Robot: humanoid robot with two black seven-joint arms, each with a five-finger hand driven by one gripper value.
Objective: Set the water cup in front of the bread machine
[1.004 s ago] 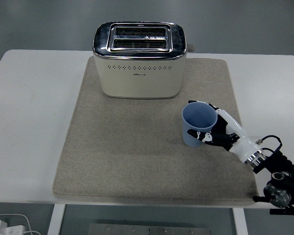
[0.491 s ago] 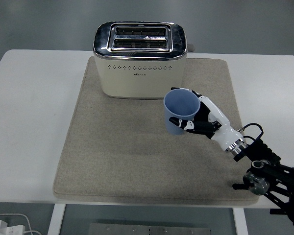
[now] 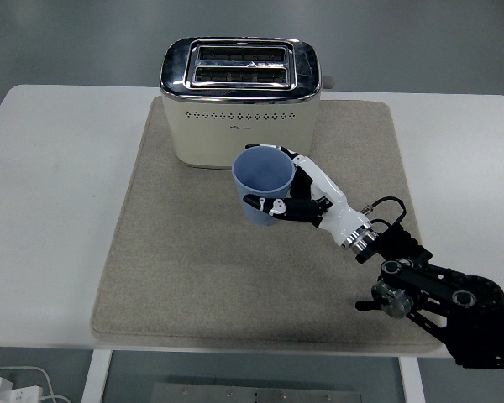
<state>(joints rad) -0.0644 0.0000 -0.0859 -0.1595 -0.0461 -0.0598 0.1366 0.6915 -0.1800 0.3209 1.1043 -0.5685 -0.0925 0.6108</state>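
- Water cup (image 3: 263, 178), one in number, light blue and open-topped, is held upright just in front of the bread machine (image 3: 239, 101), near the middle of its front face and a little to the right.
- Its lower right side is hidden behind the right robot hand (image 3: 298, 197), so whether its base touches the mat (image 3: 176, 252) cannot be told.
- That robot hand is closed around the cup: white-and-black fingers (image 3: 265, 204) curl across its near side and others wrap behind its right wall.
- One black arm (image 3: 437, 294) comes in from the lower right corner and is cut off by the picture's edge there; a thin black cable loops at the wrist.
- No left arm shows anywhere.
- One bread machine, cream with a chrome top and two slots, stands at the far end of the mat; small print on its front is too small to read, and a knob on its right side is only partly visible.
- One grey-beige mat covers the middle of the white tabletop (image 3: 50, 210).
- Below the tabletop's near edge at the lower left, a white plug and cable (image 3: 13, 388) are cut off by the frame.
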